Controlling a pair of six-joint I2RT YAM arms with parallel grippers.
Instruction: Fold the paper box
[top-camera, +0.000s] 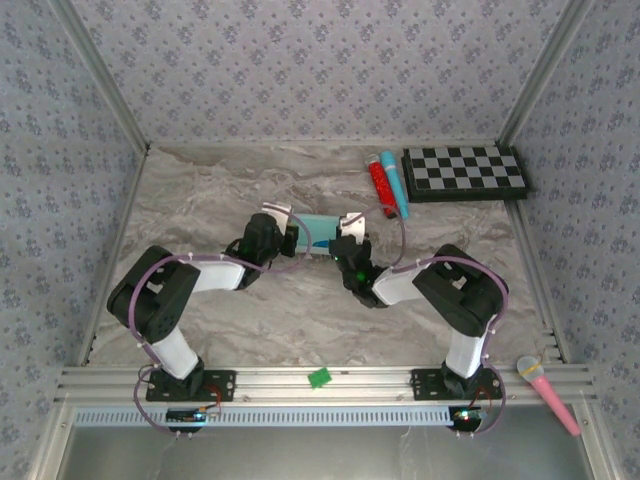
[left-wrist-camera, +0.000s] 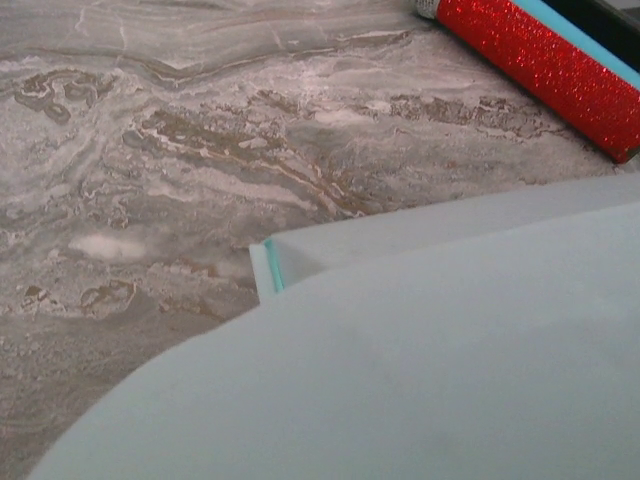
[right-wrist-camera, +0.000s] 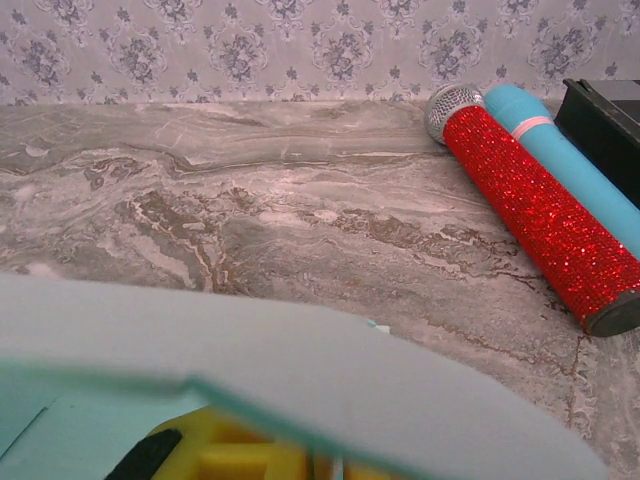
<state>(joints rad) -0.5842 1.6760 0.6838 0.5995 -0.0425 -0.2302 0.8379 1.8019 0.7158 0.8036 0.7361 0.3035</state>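
The paper box (top-camera: 318, 228), pale aqua card, lies mid-table between my two grippers. My left gripper (top-camera: 290, 238) is at its left end and my right gripper (top-camera: 345, 240) at its right end. In the left wrist view the paper box (left-wrist-camera: 420, 350) spreads across the lower half, with a folded flap edge showing, and hides the jaws, which are shut on the card. In the right wrist view a curved panel of the paper box (right-wrist-camera: 300, 370) lies over the jaws. Part of a yellow finger (right-wrist-camera: 230, 450) shows under it, and the gap between the jaws is hidden.
A red glitter microphone (top-camera: 381, 186) and a blue microphone (top-camera: 396, 185) lie just behind the box, next to a checkerboard (top-camera: 465, 172) at the back right. A pink microphone (top-camera: 547, 395) and a small green piece (top-camera: 320, 378) rest on the front rail.
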